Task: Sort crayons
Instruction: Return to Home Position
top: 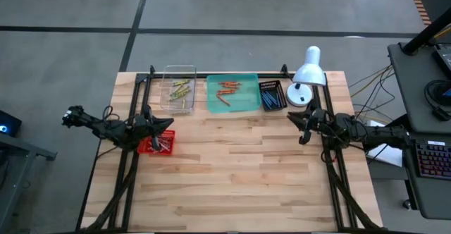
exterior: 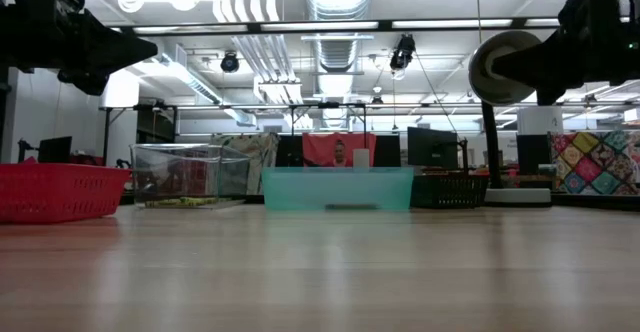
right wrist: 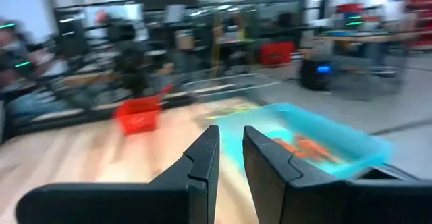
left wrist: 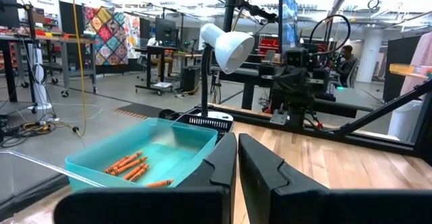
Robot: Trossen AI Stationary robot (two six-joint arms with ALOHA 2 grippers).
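Note:
Orange crayons (top: pixel 229 89) lie in the teal tray (top: pixel 248 101) at the table's far middle; they also show in the left wrist view (left wrist: pixel 131 164). Yellow-green crayons (top: pixel 180 89) lie in a clear tray (top: pixel 169 72) to its left. Blue crayons (top: pixel 271 94) fill a small black basket (top: pixel 272 84) to its right. My left gripper (left wrist: pixel 237 137) hangs shut and level above the red mesh basket (top: pixel 156 144) at the table's left. My right gripper (right wrist: pixel 231 131) hangs level at the table's right, below the lamp, open, with nothing between its fingers.
A white desk lamp (top: pixel 308 72) stands at the far right corner, next to the black basket. Black frame rails (top: pixel 331 185) run along both table sides. Bare wood (top: pixel 239 170) spreads over the middle and near half of the table.

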